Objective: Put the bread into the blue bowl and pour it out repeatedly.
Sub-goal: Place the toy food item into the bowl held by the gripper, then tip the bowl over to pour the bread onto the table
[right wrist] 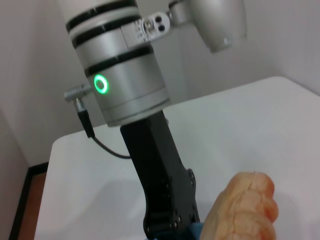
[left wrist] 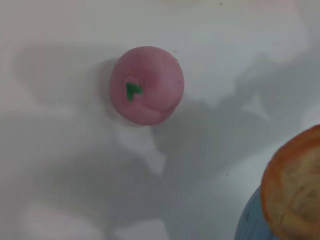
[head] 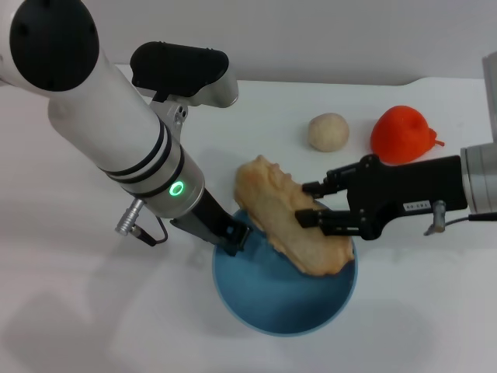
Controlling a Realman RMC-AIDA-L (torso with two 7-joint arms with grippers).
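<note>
The bread is a long golden-tan loaf, tilted, with its lower end over the blue bowl and its upper end sticking out past the far rim. My right gripper comes in from the right and is opening at the bread's side. My left gripper is shut on the bowl's left rim. The left wrist view shows the bread's orange-edged end above the bowl's edge. The right wrist view shows the bread beside the left gripper.
A small round beige ball and a red-orange fruit lie on the white table behind the bowl. A pink round fruit with a green leaf shows only in the left wrist view, hidden under the left arm in the head view.
</note>
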